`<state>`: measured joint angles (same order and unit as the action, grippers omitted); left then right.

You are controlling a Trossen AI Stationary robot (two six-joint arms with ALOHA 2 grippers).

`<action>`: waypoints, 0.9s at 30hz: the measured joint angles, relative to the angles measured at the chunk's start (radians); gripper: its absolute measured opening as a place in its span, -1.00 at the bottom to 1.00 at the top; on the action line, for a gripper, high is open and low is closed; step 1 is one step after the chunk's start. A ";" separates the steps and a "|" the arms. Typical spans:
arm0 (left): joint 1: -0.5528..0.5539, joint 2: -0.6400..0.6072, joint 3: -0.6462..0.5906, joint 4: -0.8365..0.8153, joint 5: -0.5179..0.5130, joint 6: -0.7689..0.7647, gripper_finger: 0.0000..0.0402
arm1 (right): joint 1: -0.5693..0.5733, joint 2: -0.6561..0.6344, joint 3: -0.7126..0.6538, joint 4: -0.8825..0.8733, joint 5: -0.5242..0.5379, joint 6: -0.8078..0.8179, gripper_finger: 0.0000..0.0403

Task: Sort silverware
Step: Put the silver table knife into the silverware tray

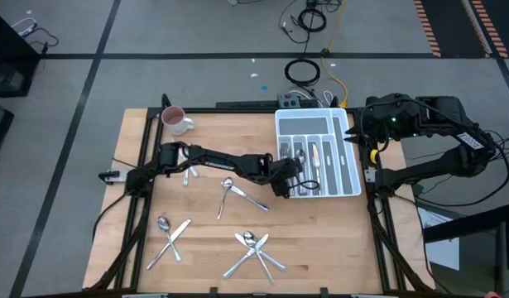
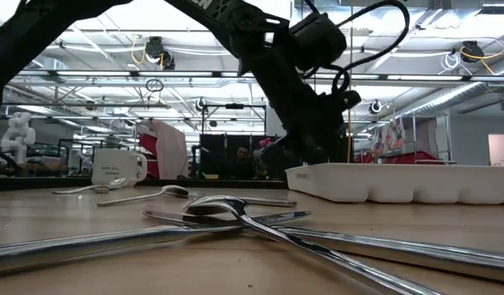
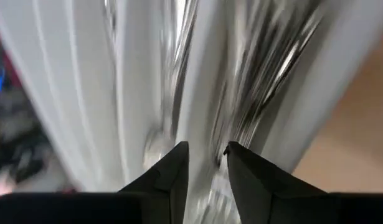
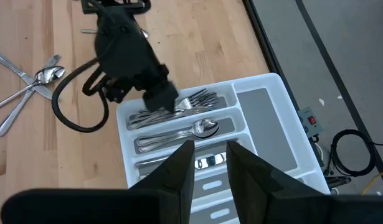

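Robotics lab: open grey carpeted floor with black tape lines, exposed ceiling trusses, loose black cables.

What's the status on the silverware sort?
Left gripper over tray, jaws apart, empty. Right gripper waiting above tray. Forks in tray; loose silverware on table. Nothing blocking.

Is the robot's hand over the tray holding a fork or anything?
Nothing visibly held: the left gripper hangs over the tray, fingers apart with nothing between.

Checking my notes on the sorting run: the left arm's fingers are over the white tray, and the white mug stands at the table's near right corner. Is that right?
Not quite. The left gripper is over the white tray, but the white mug stands at the table's far left corner, as the high view shows.
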<state>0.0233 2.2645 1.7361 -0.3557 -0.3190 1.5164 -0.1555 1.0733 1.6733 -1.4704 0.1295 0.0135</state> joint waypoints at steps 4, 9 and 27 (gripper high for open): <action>-0.006 -0.059 -0.001 0.045 -0.156 -0.126 -0.42 | 0.000 0.000 0.000 0.000 0.000 -0.008 -0.58; -0.006 -0.185 0.001 -0.006 -0.460 -0.620 -0.42 | 0.000 0.000 0.000 0.010 0.003 -0.002 -0.58; -0.069 -0.510 -0.071 -1.197 -0.155 -2.435 -0.42 | 0.014 0.018 -0.231 0.311 0.001 0.313 -0.58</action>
<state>-0.0462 1.7545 1.6651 -1.5526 -0.4740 -0.9183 -0.1413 1.0916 1.4420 -1.1594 0.1303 0.3264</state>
